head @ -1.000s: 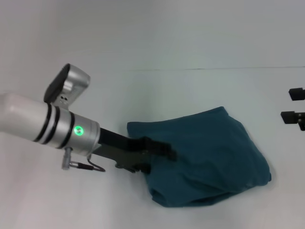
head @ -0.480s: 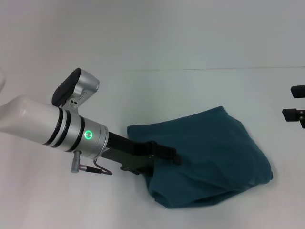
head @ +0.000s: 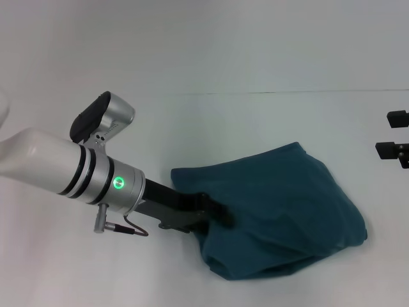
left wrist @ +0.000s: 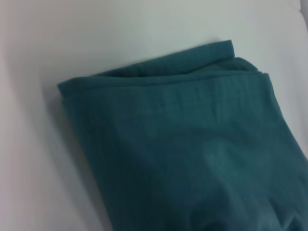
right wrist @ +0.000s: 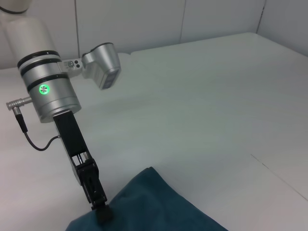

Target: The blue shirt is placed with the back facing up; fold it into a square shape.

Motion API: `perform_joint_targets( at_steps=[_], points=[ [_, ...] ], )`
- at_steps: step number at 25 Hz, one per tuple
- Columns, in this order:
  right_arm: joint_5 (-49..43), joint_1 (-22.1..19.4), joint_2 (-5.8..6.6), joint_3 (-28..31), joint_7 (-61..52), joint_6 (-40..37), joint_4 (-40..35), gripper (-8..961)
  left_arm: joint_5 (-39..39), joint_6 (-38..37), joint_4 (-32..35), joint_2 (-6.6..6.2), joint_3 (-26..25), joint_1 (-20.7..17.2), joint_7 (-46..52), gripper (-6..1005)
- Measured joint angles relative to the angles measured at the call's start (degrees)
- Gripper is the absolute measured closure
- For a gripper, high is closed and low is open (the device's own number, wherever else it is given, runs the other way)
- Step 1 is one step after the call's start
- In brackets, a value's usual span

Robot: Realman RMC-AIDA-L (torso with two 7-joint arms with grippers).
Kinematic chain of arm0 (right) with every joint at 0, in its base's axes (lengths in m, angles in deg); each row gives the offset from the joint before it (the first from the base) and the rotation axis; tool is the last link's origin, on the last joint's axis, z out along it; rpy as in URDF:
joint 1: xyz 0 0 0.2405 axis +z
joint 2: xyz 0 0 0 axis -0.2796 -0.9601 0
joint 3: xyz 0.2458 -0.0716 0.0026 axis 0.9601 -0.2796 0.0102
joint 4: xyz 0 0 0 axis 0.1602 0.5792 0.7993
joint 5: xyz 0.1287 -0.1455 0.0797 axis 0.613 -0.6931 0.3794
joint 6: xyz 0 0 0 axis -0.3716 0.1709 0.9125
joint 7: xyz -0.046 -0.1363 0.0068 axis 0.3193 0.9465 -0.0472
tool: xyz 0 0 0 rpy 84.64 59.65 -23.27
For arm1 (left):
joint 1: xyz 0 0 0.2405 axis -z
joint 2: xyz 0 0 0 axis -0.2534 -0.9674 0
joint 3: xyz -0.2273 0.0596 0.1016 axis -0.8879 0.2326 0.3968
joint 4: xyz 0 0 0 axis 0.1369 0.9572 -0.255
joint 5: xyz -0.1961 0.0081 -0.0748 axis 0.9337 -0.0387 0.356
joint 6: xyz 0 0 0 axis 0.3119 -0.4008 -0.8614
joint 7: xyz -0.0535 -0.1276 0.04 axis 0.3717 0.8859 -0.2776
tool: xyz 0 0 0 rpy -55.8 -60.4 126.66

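Note:
The blue shirt (head: pixel 278 211) lies folded into a rough, rumpled square on the white table, plain side up. It also shows in the left wrist view (left wrist: pixel 183 144) and the right wrist view (right wrist: pixel 154 207). My left gripper (head: pixel 220 213) reaches in from the left. Its fingers (right wrist: pixel 98 204) are together and the tips rest on the shirt's left part, near the edge. The cloth there lies flat and is not lifted. My right gripper (head: pixel 397 134) is parked at the far right edge, away from the shirt, with its fingers apart and nothing between them.
The white table (head: pixel 211 121) runs back to a seam line with a pale wall behind it. The left arm's silver wrist (head: pixel 96 173) and its cable hang over the table's left part.
The left arm swung a little to the right, then its fingertips drew slightly back and down on the shirt's left part. The shirt barely shifted. The right gripper stayed put.

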Motion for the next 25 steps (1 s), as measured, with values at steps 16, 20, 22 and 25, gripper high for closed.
perform_joint_targets(
  at_steps=[16,20,22,25],
  points=[
    [-0.1,-0.5,-0.22,-0.3,0.5,1.8,0.2,356,0.0,1.3,0.5,-1.16,2.6,0.7,-3.5,788],
    [-0.1,-0.3,-0.52,-0.4,0.5,1.7,0.2,355,-0.7,1.6,2.0,-2.89,2.4,0.8,-4.0,840],
    [-0.2,-0.2,-0.59,-0.5,0.5,1.7,0.2,355,-1.9,2.0,2.5,-3.83,1.8,0.9,-4.3,857],
    [-0.2,0.0,-0.71,-0.7,0.2,1.5,0.1,355,-3.8,2.3,2.8,-4.77,1.2,1.1,-4.6,882]
  ],
)
